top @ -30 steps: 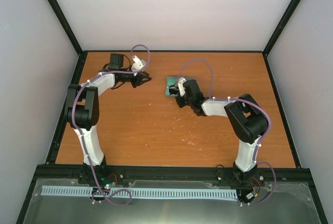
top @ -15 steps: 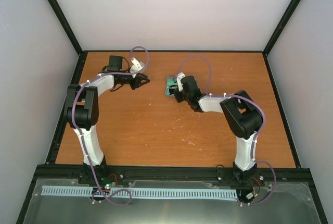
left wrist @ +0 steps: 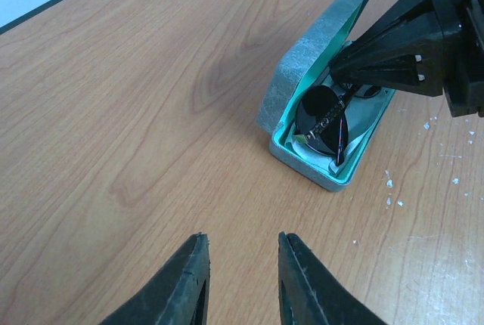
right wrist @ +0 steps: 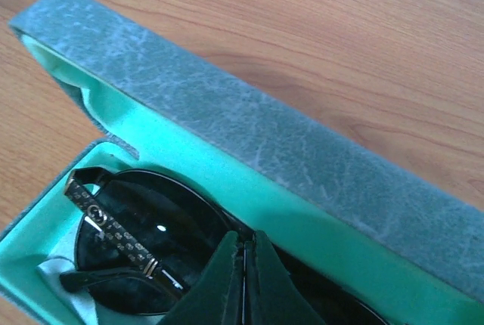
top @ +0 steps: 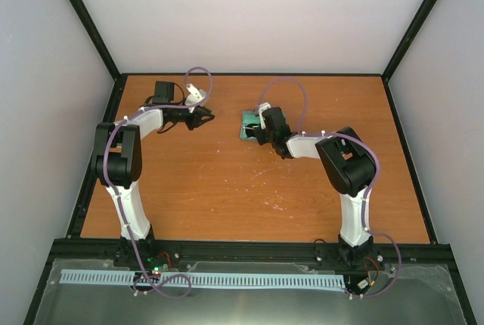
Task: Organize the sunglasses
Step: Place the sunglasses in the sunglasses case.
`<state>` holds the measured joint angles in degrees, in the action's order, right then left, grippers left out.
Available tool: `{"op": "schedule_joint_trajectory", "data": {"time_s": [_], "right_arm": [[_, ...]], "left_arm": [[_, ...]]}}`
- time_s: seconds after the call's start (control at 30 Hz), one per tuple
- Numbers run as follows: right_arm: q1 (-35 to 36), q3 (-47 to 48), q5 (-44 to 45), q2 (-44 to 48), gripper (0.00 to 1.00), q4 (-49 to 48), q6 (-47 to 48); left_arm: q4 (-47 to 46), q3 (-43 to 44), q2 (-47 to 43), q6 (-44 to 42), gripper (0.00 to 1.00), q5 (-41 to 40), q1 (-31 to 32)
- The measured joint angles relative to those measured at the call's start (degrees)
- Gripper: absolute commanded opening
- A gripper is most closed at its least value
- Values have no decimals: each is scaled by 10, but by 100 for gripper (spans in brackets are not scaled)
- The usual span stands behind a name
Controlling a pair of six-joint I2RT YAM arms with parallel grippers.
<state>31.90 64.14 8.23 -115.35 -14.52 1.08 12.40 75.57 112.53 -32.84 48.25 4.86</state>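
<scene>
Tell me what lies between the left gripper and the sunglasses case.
Only bare wooden table. The left wrist view shows nothing between the left gripper and the open case holding the sunglasses.

No text, number or label can be read in any view. Nearest thing to a mark is on the sunglasses (right wrist: 151, 246). The temple lying across the lens carries a row of small gold motifs and one round gold emblem near its end. It may be a brand sign, but the detail is too fine to read. The left wrist view shows the same gold speckling, equally illegible.
</scene>
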Motion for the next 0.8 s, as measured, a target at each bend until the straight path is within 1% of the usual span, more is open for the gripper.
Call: {"op": "schedule_joint_trajectory", "data": {"time_s": [0.33, 0.8], "right_arm": [[-4, 33, -6, -19, 3, 31, 2], [-6, 39, -21, -19, 3, 52, 12]], "left_arm": [[0, 0, 0, 1, 28, 0, 0], [-5, 0, 0, 1, 28, 0, 0]]}}
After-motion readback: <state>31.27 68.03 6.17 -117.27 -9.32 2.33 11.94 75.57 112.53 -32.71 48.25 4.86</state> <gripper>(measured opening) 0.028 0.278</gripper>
